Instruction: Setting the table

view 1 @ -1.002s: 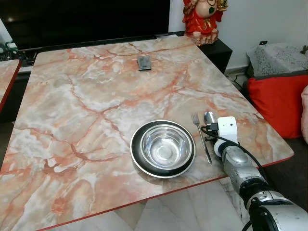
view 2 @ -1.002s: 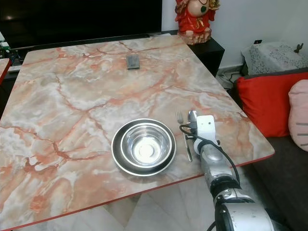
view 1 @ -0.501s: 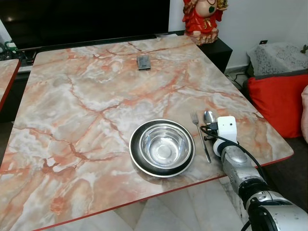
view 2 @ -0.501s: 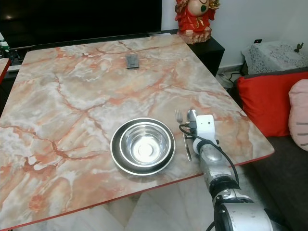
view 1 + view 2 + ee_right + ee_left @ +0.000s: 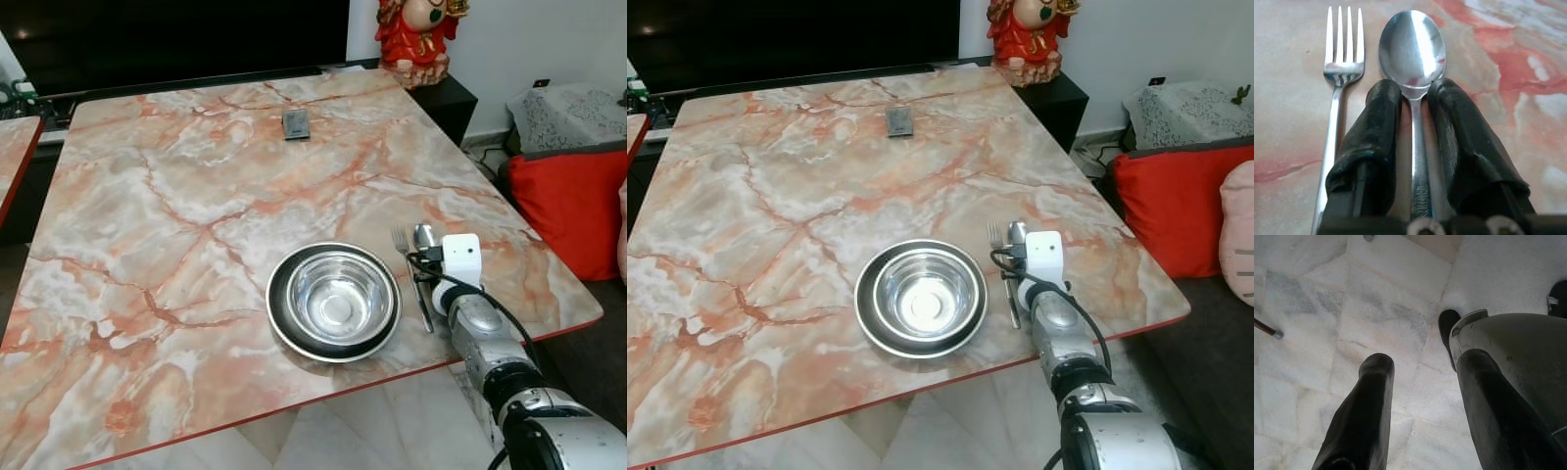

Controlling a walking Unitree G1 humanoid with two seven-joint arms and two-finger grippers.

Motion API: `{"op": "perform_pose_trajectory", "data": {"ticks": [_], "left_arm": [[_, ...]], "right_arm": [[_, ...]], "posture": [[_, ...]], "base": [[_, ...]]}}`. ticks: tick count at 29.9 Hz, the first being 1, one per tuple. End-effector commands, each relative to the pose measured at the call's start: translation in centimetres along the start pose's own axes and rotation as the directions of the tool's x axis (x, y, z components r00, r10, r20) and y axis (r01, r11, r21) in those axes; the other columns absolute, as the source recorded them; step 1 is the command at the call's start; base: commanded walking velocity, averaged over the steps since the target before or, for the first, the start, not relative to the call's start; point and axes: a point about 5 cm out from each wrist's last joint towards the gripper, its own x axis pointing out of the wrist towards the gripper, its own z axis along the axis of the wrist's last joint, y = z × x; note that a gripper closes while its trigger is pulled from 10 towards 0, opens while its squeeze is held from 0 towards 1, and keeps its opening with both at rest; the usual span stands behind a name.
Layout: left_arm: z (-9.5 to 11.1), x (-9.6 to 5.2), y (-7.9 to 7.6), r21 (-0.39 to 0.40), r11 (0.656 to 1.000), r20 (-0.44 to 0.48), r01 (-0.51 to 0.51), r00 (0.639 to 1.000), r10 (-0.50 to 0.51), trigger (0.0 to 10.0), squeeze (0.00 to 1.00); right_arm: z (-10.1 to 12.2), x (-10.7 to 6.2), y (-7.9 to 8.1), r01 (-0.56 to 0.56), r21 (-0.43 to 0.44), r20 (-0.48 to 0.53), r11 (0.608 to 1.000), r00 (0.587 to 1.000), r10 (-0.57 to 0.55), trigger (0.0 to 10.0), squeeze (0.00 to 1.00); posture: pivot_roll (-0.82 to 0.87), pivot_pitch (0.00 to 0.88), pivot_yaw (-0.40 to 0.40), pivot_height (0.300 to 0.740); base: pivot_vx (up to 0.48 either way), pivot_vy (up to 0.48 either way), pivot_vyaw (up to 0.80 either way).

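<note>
A steel bowl (image 5: pixel 334 301) sits in a dark-rimmed plate (image 5: pixel 277 311) near the front edge of the marble table (image 5: pixel 176 196). To its right a fork (image 5: pixel 1334 103) and a spoon (image 5: pixel 1411 44) lie side by side on the tabletop. My right gripper (image 5: pixel 1413 90) rests low on the table, its two black fingers close on either side of the spoon's handle just behind its head. The fork lies outside the fingers. In the head view the white wrist camera (image 5: pixel 460 259) covers the fingers. My left gripper (image 5: pixel 1425 362) hangs open over the tiled floor.
A small dark rectangular object (image 5: pixel 295 123) lies at the table's far side. A red figurine (image 5: pixel 415 39) stands on a black cabinet beyond it. A red cushion (image 5: pixel 568 206) sits to the right of the table. Another marble table's corner (image 5: pixel 12 147) shows at the left.
The view has shifted slightly. The right gripper, spoon, fork and bowl keep their places.
</note>
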Motion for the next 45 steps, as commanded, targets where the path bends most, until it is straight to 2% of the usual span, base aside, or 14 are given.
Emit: {"op": "perform_pose_trajectory", "data": {"ticks": [1, 13, 20, 27, 30, 39, 45], "left_arm": [[-1.1, -0.2, -1.1, 0.002, 0.999, -0.045, 0.036, 0.998, -0.036, 10.0, 0.0], [-1.1, -0.2, -1.0, 0.0, 0.999, -0.042, 0.039, 0.998, -0.039, 10.0, 0.0], [-1.2, -0.3, -0.8, 0.0, 0.999, -0.041, 0.037, 0.998, -0.037, 10.0, 0.0], [-1.2, -0.3, -0.8, 0.0, 0.999, -0.041, 0.037, 0.998, -0.037, 10.0, 0.0], [-1.2, -0.3, -0.7, -0.004, 0.999, -0.039, 0.035, 0.999, -0.035, 10.0, 0.0], [-1.5, -0.4, -0.6, -0.001, 1.0, -0.043, 0.031, 0.999, -0.031, 10.0, 0.0], [-1.6, -0.4, -0.5, -0.004, 1.0, -0.046, 0.029, 0.999, -0.029, 10.0, 0.0]], "right_arm": [[0.9, 0.2, 0.0, 0.003, 0.002, 0.038, 1.0, 0.999, -0.003, 10.0, 0.0], [0.7, 0.1, -0.4, 0.034, 0.007, 0.034, 0.999, 0.999, -0.035, 10.0, 0.0], [2.6, 0.0, -1.1, 0.079, 0.055, 0.177, 0.995, 0.98, -0.088, 10.0, 0.0], [3.9, -0.4, -1.0, 0.081, 0.106, 0.301, 0.991, 0.947, -0.11, 10.0, 0.0], [4.0, -0.8, -1.1, 0.098, 0.141, 0.338, 0.985, 0.931, -0.141, 10.0, 0.0], [2.8, -2.4, -1.0, 0.105, 0.106, 0.399, 0.989, 0.907, -0.139, 10.0, 0.0], [2.5, -3.0, -1.0, 0.098, 0.101, 0.417, 0.99, 0.9, -0.132, 10.0, 0.0]], "posture": [[0.0, 0.167, -0.017, 0.74], [0.0, 0.167, -0.018, 0.74], [0.0, 0.168, -0.018, 0.74], [0.0, 0.17, -0.017, 0.74], [0.0, 0.171, -0.018, 0.74], [0.0, 0.167, -0.022, 0.74], [0.0, 0.158, -0.028, 0.74]], "base": [[0.0, 0.0, 0.0], [0.0, 0.0, 0.0], [0.0, 0.0, 0.0], [0.0, 0.0, 0.0], [0.0, 0.0, 0.0], [0.0, 0.0, 0.0], [0.0, 0.0, 0.8]]}}
